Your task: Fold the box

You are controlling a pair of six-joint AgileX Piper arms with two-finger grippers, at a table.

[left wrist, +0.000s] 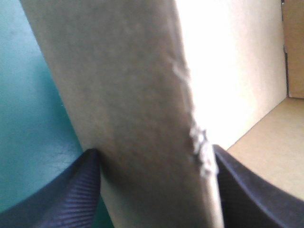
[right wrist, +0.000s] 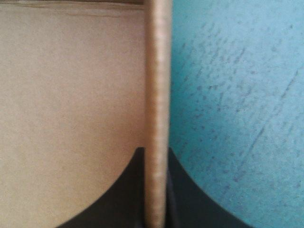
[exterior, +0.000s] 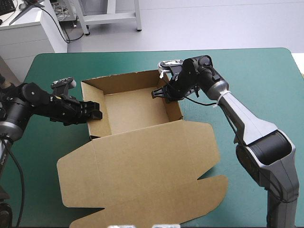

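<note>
Lid (exterior: pixel 156 183) of the brown box (exterior: pixel 142 142) lies flat on my teal-green worktop (exterior: pixel 256 71), nearest me. Beyond it the tray (exterior: pixel 135 111) stands open: my left hand (exterior: pixel 95 113) straddles its left wall, still wide but closing, my right hand (exterior: pixel 159 93) pinches its right wall, nearly closed on the board.

Left gripper (left wrist: pixel 156 151) closing, right gripper (right wrist: pixel 156 151) clamped
</note>
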